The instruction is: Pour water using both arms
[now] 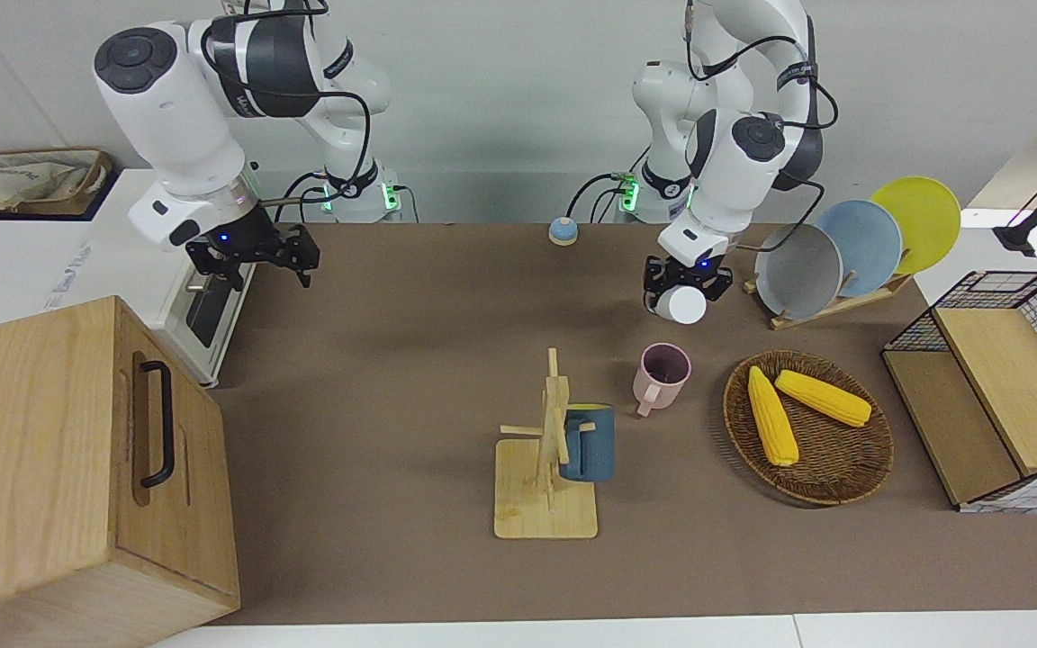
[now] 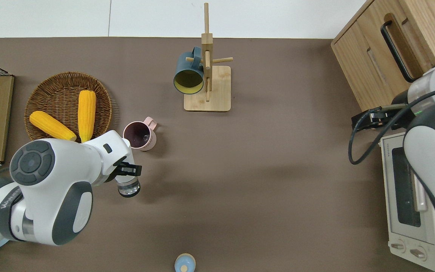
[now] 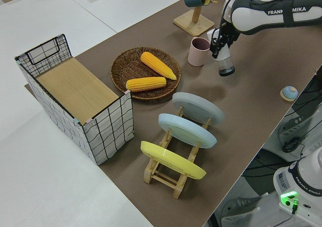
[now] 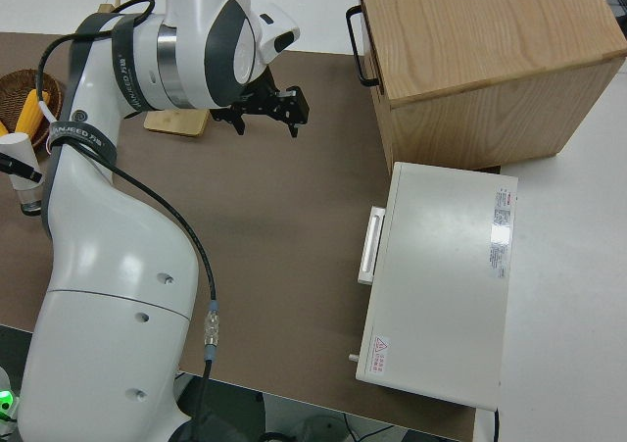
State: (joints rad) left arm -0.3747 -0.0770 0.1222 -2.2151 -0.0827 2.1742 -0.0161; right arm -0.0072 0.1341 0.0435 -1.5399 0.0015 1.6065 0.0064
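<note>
My left gripper point(image 2: 128, 170) is closed around a small white cylindrical container with a clear, dark-tipped end, held up in the air and hanging below my fingers, over bare mat just short of the pale pink ceramic mug point(image 2: 140, 135) with its dark inside and side handle. I judge the container to be light but rigid, smooth and breakable, so it could slip or crack if I squeeze unevenly; my hold near its upper wall seems the sensible place, leaving the lip free to tip toward the mug. Whether water is in it I cannot tell. My right gripper point(image 1: 253, 254) hangs with its fingers spread and nothing between them; that arm is moving. The surface is a flat brown mat point(image 2: 263, 170), matte and probably grippy. Near the mug lie a round woven wicker basket point(image 2: 43, 85) with two yellow corn cobs and a wooden mug tree point(image 2: 207, 68) carrying a dark blue mug point(image 2: 189, 73).
</note>
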